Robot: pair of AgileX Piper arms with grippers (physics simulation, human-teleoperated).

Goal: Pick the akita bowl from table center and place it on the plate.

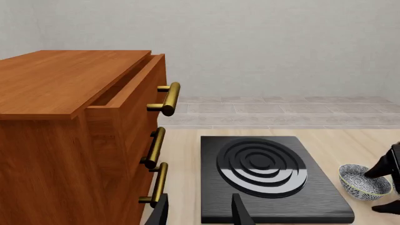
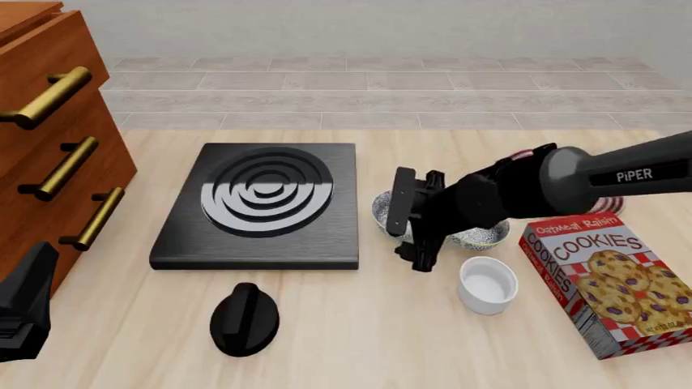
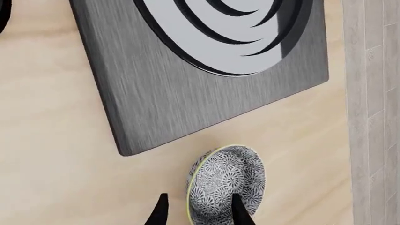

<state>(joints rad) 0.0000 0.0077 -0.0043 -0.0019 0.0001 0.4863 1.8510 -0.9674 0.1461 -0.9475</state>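
My left fingers (image 2: 24, 312) hang low at the table's (image 2: 357, 324) near left edge, spread apart with nothing between them, close to the wooden drawer cabinet (image 2: 44, 138). To their right lies a black knob (image 2: 245, 318). My right fingers (image 2: 416, 217) straddle the rim of the akita bowl (image 2: 384, 209), which sits beside the black burner plate (image 2: 262, 204); whether they grip it I cannot tell. The striped plate (image 2: 608, 204) peeks out behind my arm, above the cookie box (image 2: 611, 279).

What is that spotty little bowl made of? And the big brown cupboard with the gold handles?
The bowl looks like glazed pottery: a fine dark pattern outside, a smooth thin rim. The cupboard looks like polished wood, with reddish grain lines; its handles look like shiny brass. It is a computer picture, so that's a guess.
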